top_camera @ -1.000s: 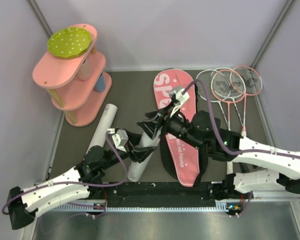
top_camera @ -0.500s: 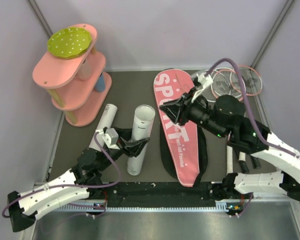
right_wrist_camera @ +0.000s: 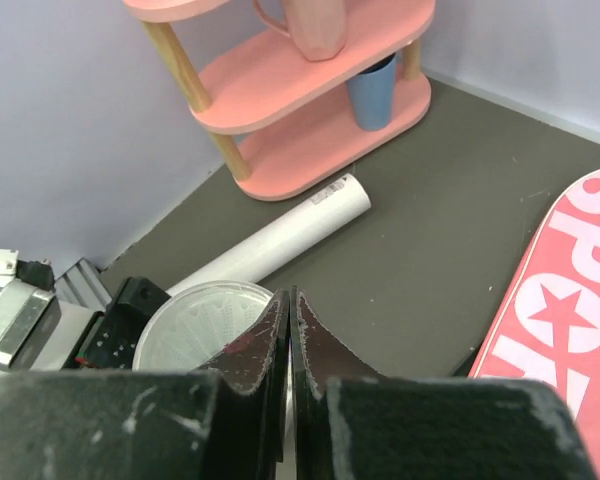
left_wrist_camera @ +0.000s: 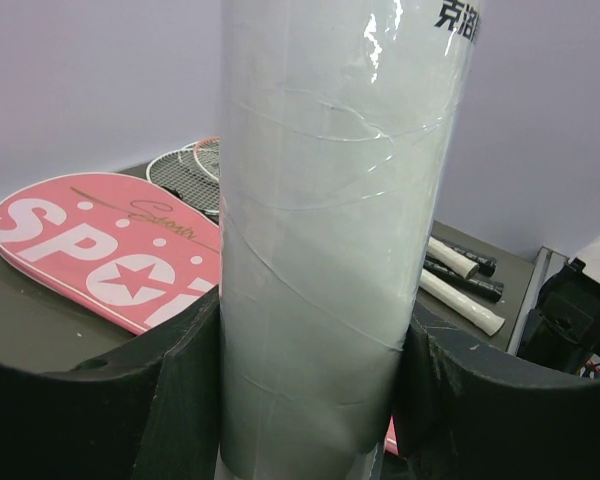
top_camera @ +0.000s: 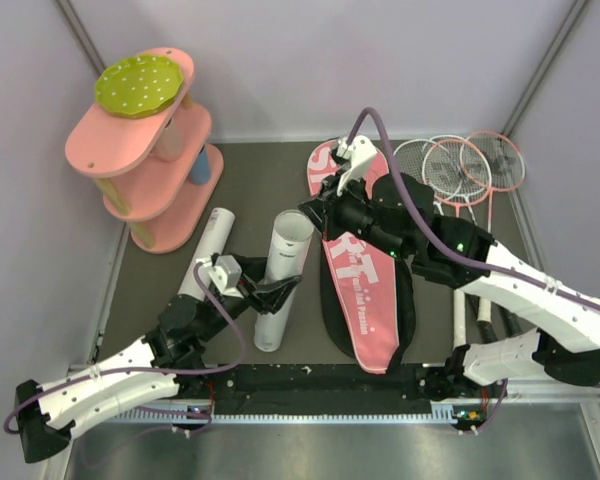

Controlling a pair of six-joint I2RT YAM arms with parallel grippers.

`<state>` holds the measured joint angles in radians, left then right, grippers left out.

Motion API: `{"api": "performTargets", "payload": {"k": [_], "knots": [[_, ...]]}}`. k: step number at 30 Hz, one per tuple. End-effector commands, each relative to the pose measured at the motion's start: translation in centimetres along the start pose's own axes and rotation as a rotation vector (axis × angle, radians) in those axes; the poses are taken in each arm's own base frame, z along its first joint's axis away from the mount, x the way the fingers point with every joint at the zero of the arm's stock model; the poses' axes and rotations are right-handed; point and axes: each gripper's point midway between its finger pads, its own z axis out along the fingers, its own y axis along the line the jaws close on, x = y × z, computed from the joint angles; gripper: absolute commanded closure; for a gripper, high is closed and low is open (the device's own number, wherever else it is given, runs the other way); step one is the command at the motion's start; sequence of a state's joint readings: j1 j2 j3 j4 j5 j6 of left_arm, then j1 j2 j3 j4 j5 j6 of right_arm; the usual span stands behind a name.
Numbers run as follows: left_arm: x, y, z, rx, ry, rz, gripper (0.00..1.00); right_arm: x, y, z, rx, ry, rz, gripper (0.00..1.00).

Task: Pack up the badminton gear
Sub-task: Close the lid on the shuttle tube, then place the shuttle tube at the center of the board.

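Nearest, the left hand [top_camera: 278, 291] clamps a white tube [left_wrist_camera: 320, 200] between its fingers and holds it roughly upright. Just above the tube's open top, where what may be shuttlecock feathers [right_wrist_camera: 205, 325] show, the right hand [right_wrist_camera: 288, 305] hangs with fingers pressed together, pinching nothing. The pink bag [top_camera: 365, 290] lies beside on the surface [top_camera: 260, 180]. A second tube [top_camera: 208, 250] lies by the pink shelf [top_camera: 140, 170], and the rackets [top_camera: 460, 170] rest far right.

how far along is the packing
Early on. Done: shuttlecocks seem to sit inside the held tube. In hand: the left gripper grips that tube, and the right gripper, shut, hovers at its open mouth. Left: the rackets lie beside the bag, not in it, and a second tube lies loose.
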<state>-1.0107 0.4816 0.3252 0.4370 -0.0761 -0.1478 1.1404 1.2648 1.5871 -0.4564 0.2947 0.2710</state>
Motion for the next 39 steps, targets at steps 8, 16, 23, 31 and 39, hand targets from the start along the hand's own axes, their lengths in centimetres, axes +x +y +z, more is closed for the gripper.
{"api": "performTargets", "payload": {"k": [8,16,23,31,39], "knots": [[-5.0,-1.4,0.8,0.055,-0.130,0.003,1.00,10.7,2.3,1.5,0.018,0.145,0.085,1.00],[-4.7,-1.2,0.9,0.041,-0.126,-0.006,1.00,1.8,-0.5,-0.3,0.096,-0.027,0.075,1.00],[-2.4,2.0,0.4,-0.128,-0.057,-0.011,1.00,-2.9,-6.4,-4.4,0.247,-0.170,0.086,0.99],[3.6,11.3,1.2,-0.553,0.479,0.315,0.93,7.6,-16.6,-4.7,0.422,0.097,0.143,0.84],[12.5,20.4,0.1,-0.718,0.851,0.367,0.89,18.5,-22.3,-4.4,0.454,0.419,0.288,0.68]]}}
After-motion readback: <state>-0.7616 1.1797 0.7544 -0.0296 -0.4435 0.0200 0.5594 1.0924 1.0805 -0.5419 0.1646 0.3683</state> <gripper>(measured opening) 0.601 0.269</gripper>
